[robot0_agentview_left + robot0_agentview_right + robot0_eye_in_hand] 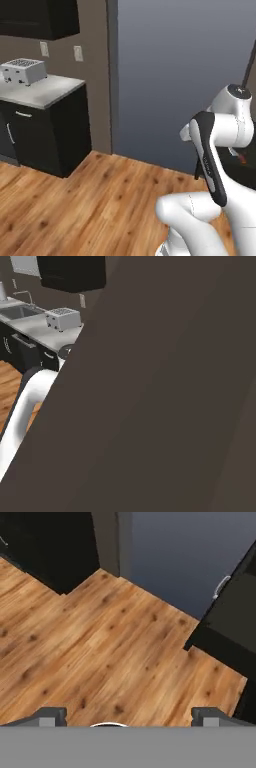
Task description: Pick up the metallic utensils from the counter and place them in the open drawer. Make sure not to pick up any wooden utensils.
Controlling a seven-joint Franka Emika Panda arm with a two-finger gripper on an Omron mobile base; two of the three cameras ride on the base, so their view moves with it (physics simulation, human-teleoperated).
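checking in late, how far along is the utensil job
Nothing looks done yet. The gripper is open and empty over bare wooden floor. The black open drawer with its curved silver handle sits ahead to the right. All the picking and placing of the metal utensils remains.

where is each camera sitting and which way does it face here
Left base view: behind the arm on its left, facing a grey wall, wood floor and a pale counter with a toaster; white arm at lower right.
Right base view: behind on the right, mostly blocked by a dark brown surface; toaster, sink, arm at lower left.
Hand view: on the hand, looking down at floor and the open drawer; open gripper at the bottom.
Shared: both base views show the toaster.
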